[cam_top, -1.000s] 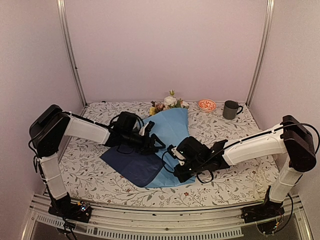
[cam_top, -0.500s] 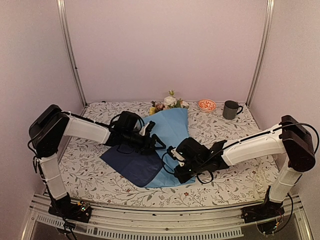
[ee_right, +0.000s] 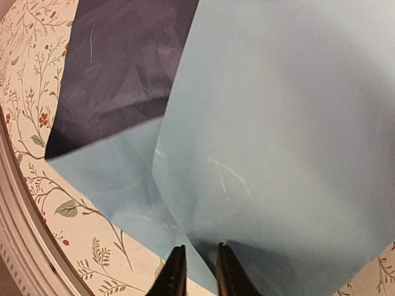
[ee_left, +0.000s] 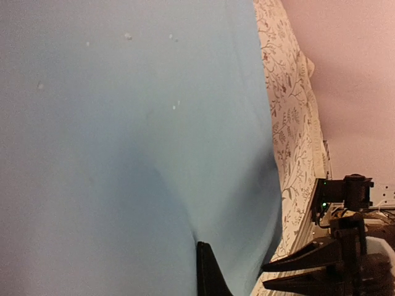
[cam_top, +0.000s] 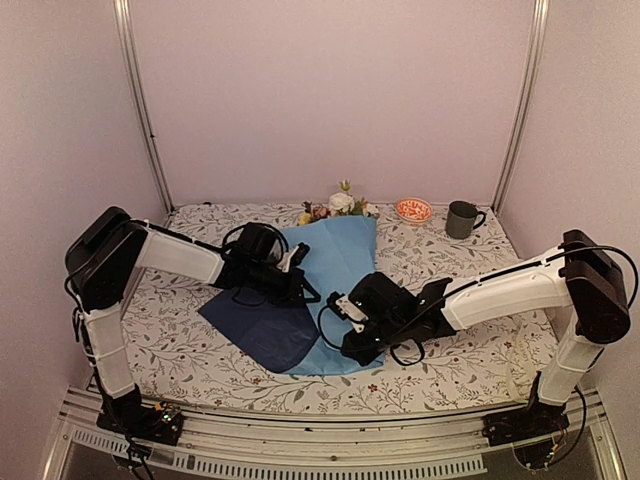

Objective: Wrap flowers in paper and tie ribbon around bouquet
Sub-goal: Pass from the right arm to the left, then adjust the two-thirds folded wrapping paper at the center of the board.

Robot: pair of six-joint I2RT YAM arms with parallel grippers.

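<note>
1. The left arm is stretched low across the desk [cam_top: 450,270], its tool [cam_top: 300,288] closed at the paper [cam_top: 340,260]; a pinch cannot be confirmed.
2. The right arm is reached in from the right, its tool [ee_right: 199,256] parted narrowly at a light-blue fold.
3. The paper is spread mid-desk, and the flowers [cam_top: 338,205] are seen at its far tip.
4. Compared with a second earlier, the left tool is moved slightly rightward and closed from wide, while the right is loosened.

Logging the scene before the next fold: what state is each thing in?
Paper, folded, light blue up, navy flap left.
Flowers, blooms poking out at paper's far end.
Mug, upright.
Bowl, upright.
Left gripper, shut, at the paper.
Right gripper, slightly open, at paper's near edge.
</note>
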